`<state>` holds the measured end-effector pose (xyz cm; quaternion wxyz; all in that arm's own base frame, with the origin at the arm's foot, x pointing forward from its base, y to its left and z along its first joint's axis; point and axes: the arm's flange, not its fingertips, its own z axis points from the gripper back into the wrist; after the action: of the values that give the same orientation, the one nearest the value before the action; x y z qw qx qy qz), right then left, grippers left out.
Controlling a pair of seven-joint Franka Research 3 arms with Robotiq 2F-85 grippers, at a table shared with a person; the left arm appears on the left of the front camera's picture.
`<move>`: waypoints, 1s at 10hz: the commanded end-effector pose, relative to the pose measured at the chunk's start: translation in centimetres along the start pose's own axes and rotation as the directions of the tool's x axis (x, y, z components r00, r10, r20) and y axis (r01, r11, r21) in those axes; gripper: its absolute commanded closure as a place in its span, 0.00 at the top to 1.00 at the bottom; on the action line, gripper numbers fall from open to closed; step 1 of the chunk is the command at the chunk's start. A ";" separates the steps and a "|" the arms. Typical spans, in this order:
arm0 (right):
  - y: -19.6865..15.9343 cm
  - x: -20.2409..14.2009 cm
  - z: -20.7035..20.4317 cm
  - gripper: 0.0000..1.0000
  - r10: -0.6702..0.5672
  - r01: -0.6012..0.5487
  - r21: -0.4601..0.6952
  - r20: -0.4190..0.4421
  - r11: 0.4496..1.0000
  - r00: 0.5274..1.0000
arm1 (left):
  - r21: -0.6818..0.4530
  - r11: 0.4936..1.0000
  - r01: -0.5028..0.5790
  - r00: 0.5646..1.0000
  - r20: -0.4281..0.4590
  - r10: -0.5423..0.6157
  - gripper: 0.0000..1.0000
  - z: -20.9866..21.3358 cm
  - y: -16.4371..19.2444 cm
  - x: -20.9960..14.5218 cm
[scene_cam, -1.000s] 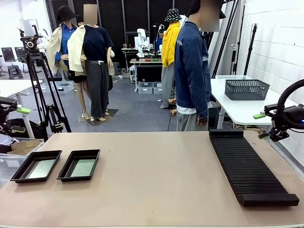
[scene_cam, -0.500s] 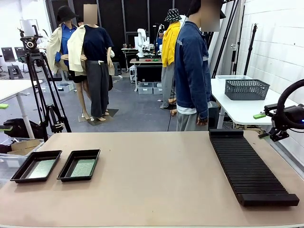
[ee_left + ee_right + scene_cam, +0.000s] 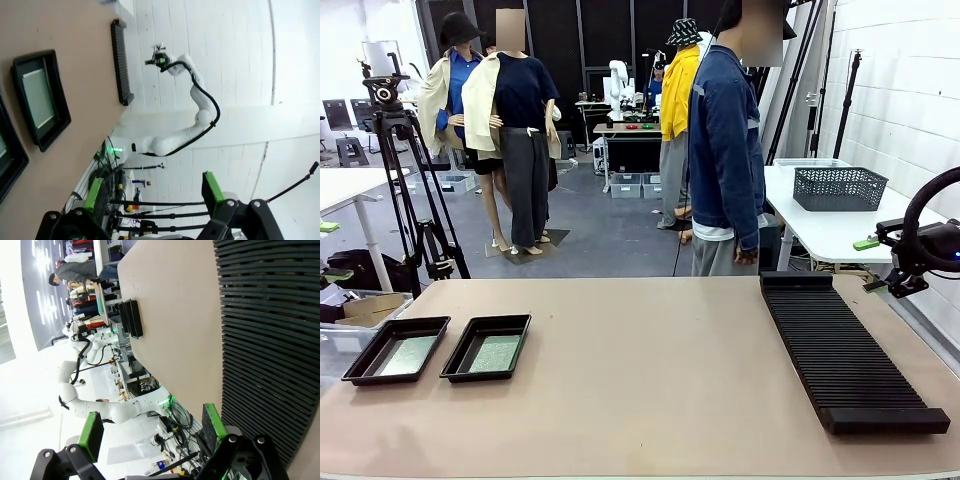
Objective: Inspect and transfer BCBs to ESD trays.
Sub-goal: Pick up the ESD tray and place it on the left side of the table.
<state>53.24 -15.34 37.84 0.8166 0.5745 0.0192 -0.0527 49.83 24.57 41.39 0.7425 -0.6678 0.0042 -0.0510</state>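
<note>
Green pads tip both pincers, and both stand wide apart with nothing between them. The left gripper (image 3: 152, 192) hangs off the table's edge, its fingers spread over open room. The right gripper (image 3: 150, 432) is likewise spread, poised near the long black ribbed rack (image 3: 270, 340); from the front it sits at the table's right side (image 3: 876, 262), just beyond the rack (image 3: 845, 350). Well apart from it, at the table's left end, two ESD trays (image 3: 397, 350) (image 3: 487, 347) lie side by side, close but not touching. Each holds one of the BCBs (image 3: 408, 354) (image 3: 495, 352) flat on its floor. A person (image 3: 725, 150) in a blue jacket stands at the far side of the brown table (image 3: 650, 380).
</note>
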 end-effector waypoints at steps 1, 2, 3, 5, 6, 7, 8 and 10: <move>0.1 -0.2 -0.1 1.00 -0.001 0.000 -0.005 -0.012 1.000 1.000 | 0.002 1.000 0.020 0.998 -0.059 -0.019 1.00 2.0 -0.5 -0.1; 0.1 -0.2 -0.1 1.00 -0.001 0.000 -0.005 -0.012 1.000 1.000 | -0.009 1.000 0.006 0.995 -0.095 -0.006 1.00 1.8 -0.1 0.0; 0.1 -0.2 -0.1 1.00 -0.001 0.000 -0.005 -0.012 1.000 1.000 | -0.025 1.000 0.000 0.992 -0.128 -0.003 1.00 1.4 0.6 0.3; 0.1 -0.2 -0.1 1.00 -0.001 0.000 -0.005 -0.012 1.000 1.000 | -0.020 1.000 -0.004 0.990 -0.142 0.001 1.00 0.8 1.1 0.1; 0.1 -0.2 -0.1 1.00 -0.001 0.000 -0.005 -0.012 1.000 1.000 | -0.022 1.000 -0.003 0.983 -0.181 -0.001 1.00 0.4 1.1 0.1; 0.1 -0.2 -0.1 1.00 -0.001 0.000 -0.005 -0.012 1.000 1.000 | 0.111 0.994 -0.017 0.974 -0.222 0.041 1.00 -1.3 0.9 0.6; 0.1 -0.2 -0.1 1.00 -0.001 0.000 -0.005 -0.012 1.000 1.000 | -0.028 0.999 -0.026 0.991 -0.133 0.022 1.00 -2.2 2.2 0.1; 0.1 -0.2 -0.1 1.00 -0.001 0.000 -0.005 -0.012 1.000 1.000 | -0.028 0.999 -0.026 0.991 -0.133 0.022 1.00 -2.2 2.2 0.1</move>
<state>53.24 -15.33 37.84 0.8166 0.5745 0.0193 -0.0526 49.95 22.57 38.87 0.7384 -0.6642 0.0738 -0.0908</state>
